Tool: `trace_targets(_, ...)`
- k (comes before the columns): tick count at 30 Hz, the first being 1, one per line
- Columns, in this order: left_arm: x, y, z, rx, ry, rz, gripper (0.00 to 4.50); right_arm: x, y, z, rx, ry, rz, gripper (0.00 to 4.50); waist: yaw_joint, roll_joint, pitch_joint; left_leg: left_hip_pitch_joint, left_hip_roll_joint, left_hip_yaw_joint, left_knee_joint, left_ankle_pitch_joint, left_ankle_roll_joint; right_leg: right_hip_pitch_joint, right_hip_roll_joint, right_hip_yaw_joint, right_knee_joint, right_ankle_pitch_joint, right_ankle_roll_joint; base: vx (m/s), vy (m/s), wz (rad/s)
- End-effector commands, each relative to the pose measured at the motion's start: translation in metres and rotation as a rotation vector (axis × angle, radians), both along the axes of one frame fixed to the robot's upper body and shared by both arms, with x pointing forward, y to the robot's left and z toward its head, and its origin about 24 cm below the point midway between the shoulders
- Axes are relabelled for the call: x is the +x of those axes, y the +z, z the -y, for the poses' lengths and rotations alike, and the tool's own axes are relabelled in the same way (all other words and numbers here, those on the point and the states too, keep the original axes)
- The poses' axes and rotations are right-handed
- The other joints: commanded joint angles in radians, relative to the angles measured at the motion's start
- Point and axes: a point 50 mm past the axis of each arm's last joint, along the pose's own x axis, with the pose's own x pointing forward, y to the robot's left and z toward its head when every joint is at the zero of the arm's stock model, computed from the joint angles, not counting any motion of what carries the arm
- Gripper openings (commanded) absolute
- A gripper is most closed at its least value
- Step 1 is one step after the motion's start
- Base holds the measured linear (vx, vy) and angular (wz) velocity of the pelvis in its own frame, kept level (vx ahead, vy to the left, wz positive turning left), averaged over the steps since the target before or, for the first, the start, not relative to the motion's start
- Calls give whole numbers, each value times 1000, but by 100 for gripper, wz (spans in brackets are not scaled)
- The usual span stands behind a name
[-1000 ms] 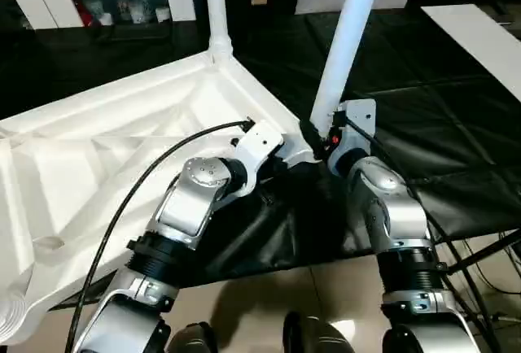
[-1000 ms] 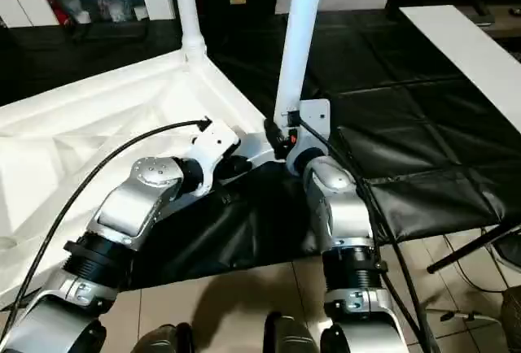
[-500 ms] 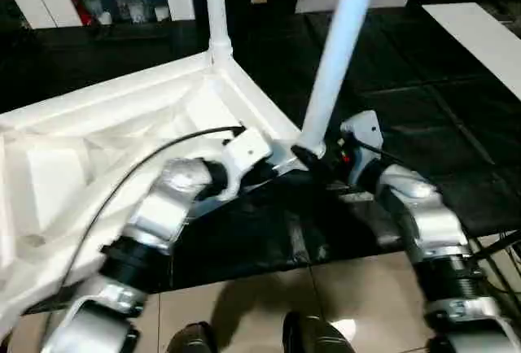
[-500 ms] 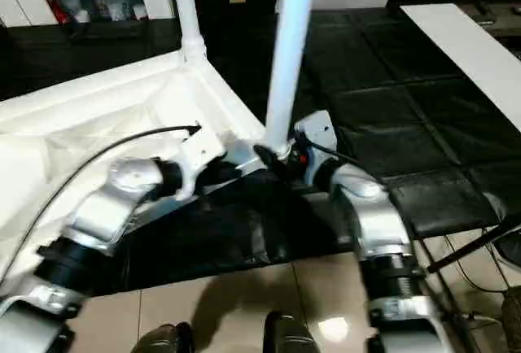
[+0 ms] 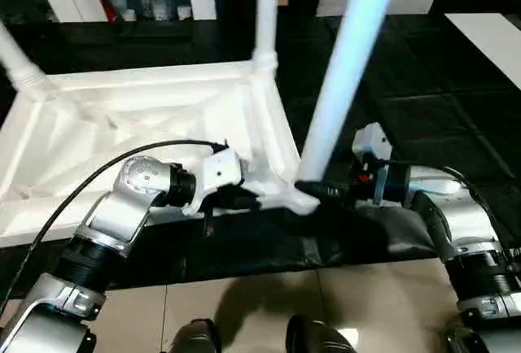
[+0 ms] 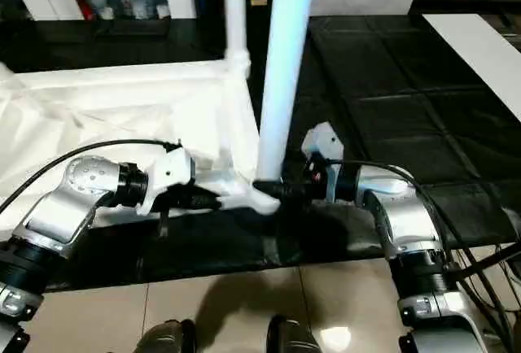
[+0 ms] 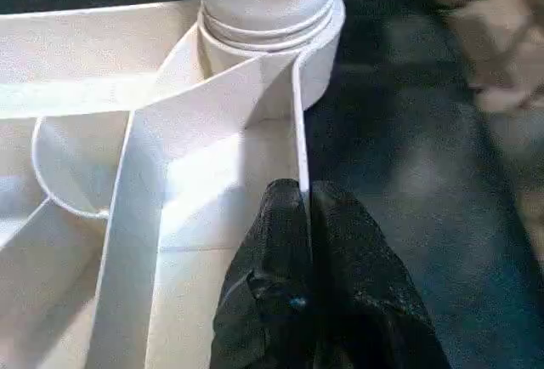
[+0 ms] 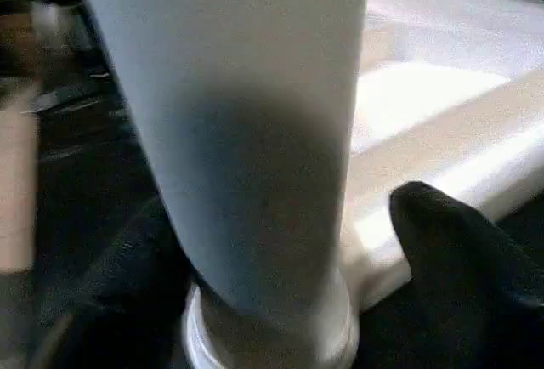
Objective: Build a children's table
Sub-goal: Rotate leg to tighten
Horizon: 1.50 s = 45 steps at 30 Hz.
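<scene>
Table top (image 5: 146,117) lies upside down in front of you on the black mat (image 5: 456,101), ribbed underside up, and the corner that matters is the near one between your two grippers. From that corner socket (image 7: 270,37) a white leg (image 5: 346,68) rises away from you, long axis nearly upright with a slight lean toward your right side. Another leg (image 5: 266,11) stands in the far corner beyond it, and a third (image 5: 20,64) at the far left corner.

Your right gripper (image 8: 280,241) sits level at the foot of the near leg, one black finger (image 8: 450,250) on either side of the tube just above the socket. In the right wrist view the fingers stand wide and straddle the leg; whether they press on it you cannot tell. From this hand the leg is dead ahead and runs straight up across the fingers.

Your left gripper (image 7: 304,207) comes in from the other side with its fingers together, pinched on the thin side wall of the top, just short of the same socket. From this hand the socket is straight ahead along the wall.

I judge the right hand to be the nearer one for any turning or seating of the leg, with the left best placed to steady the top. The lean suggests the leg may not be fully home.
</scene>
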Motion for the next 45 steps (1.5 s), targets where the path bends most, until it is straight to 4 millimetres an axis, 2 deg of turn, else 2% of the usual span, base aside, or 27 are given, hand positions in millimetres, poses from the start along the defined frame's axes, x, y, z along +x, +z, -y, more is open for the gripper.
trace_targets(1,-3,7,8,5,-106,22,0,0,4,1,4,47,-13,330,-6,-10,-95,19,42,-5,-62,-167,105,70,-74,49,-60,-307,-205,0,0,0)
trace_targets(2,-3,7,7,11,-120,23,0,-2,4,1,6,75,-27,318,-2,-5,-95,19,41,-6,-62,-163,104,71,-77,49,-60,-324,-200,0,0,0)
trace_targets(5,-1,7,7,11,-132,21,0,-4,5,0,4,116,-40,309,-3,-8,-92,18,40,-7,-62,-167,98,70,-76,48,-65,-373,-178,0,0,0)
trace_targets(7,-1,7,7,12,-134,21,0,-5,5,-1,1,129,-47,274,-3,-8,-91,19,40,-8,-63,-174,93,67,-76,48,-68,-396,-168,0,0,0)
trace_targets(9,1,8,6,15,-137,21,0,-7,4,-1,-9,166,-69,266,-4,-10,-92,19,39,-7,-62,-173,92,67,-76,48,-68,-398,-166,0,0,0)
trace_targets(10,1,8,6,15,-137,21,0,-8,4,-1,-11,170,-71,242,-3,-9,-91,19,40,-8,-63,-169,94,67,-76,48,-67,-396,-165,0,0,0)
trace_targets(15,3,8,5,14,-142,24,0,-10,2,-3,-22,211,-97,215,-2,-9,-92,19,39,-7,-61,-163,96,67,-75,48,-67,-389,-167,0,0,0)
trace_targets(20,4,8,5,5,-123,25,0,-11,0,-4,-19,201,-106,205,-2,-9,-91,19,39,-7,-62,-166,95,67,-75,47,-67,-390,-168,0,0,0)
trace_targets(25,11,9,7,-20,26,51,0,-8,-8,-15,19,20,-105,204,-6,-9,-86,21,36,-11,-65,-187,72,63,-75,45,-74,-456,-144,0,0,0)
trace_targets(26,14,11,10,-33,79,59,0,-6,-12,-21,29,-56,-105,203,-11,-9,-85,19,36,-11,-67,-188,64,64,-76,46,-74,-464,-140,0,0,0)
trace_targets(28,19,15,21,-81,199,65,0,-3,-18,-37,41,-189,-108,202,-16,-8,-81,23,34,-12,-67,-203,44,58,-76,44,-83,-518,-120,0,0,0)
trace_targets(30,23,17,29,-115,262,73,0,-1,-21,-47,51,-255,-115,201,-22,-11,-81,19,29,-15,-67,-205,39,63,-77,40,-85,-537,-109,0,0,0)
trace_targets(31,24,19,34,-131,293,77,0,1,-23,-52,55,-299,-119,201,-31,-12,-81,18,29,-15,-67,-208,42,62,-76,41,-87,-541,-98,0,0,0)
trace_targets(34,31,22,50,-183,400,78,0,7,-25,-69,60,-415,-118,199,-41,-11,-81,19,25,-14,-65,-213,48,57,-74,41,-92,-537,-98,0,0,0)
trace_targets(35,33,23,61,-199,447,80,0,11,-26,-78,76,-508,-134,199,-41,-13,-82,20,24,-14,-64,-211,49,57,-74,41,-91,-538,-96,0,0,0)
trace_targets(36,34,23,65,-203,469,83,0,15,-26,-81,87,-574,-149,198,-45,-11,-81,19,24,-13,-64,-209,49,54,-74,42,-91,-536,-98,0,0,0)
trace_targets(38,34,24,69,-207,487,85,0,18,-26,-83,94,-625,-160,197,-47,-11,-82,18,22,-14,-64,-203,55,57,-74,41,-92,-528,-93,0,0,0)
trace_targets(41,34,30,90,-240,539,97,0,27,-25,-92,90,-791,-142,197,-51,-9,-86,15,25,-13,-64,-185,63,58,-70,43,-86,-453,-105,0,0,0)
trace_targets(43,33,31,94,-242,534,98,0,28,-25,-92,89,-819,-132,197,-52,-8,-88,14,23,-12,-63,-175,69,62,-70,43,-81,-410,-118,0,0,0)
trace_targets(44,32,31,95,-233,524,103,0,29,-23,-92,147,-820,-157,197,-51,-7,-87,13,23,-12,-64,-176,74,62,-70,43,-81,-402,-118,0,0,0)
trace_targets(45,32,30,93,-215,510,112,0,29,-22,-89,165,-822,-156,252,-50,-3,-86,13,23,-11,-64,-178,81,62,-70,44,-80,-391,-119,0,0,0)
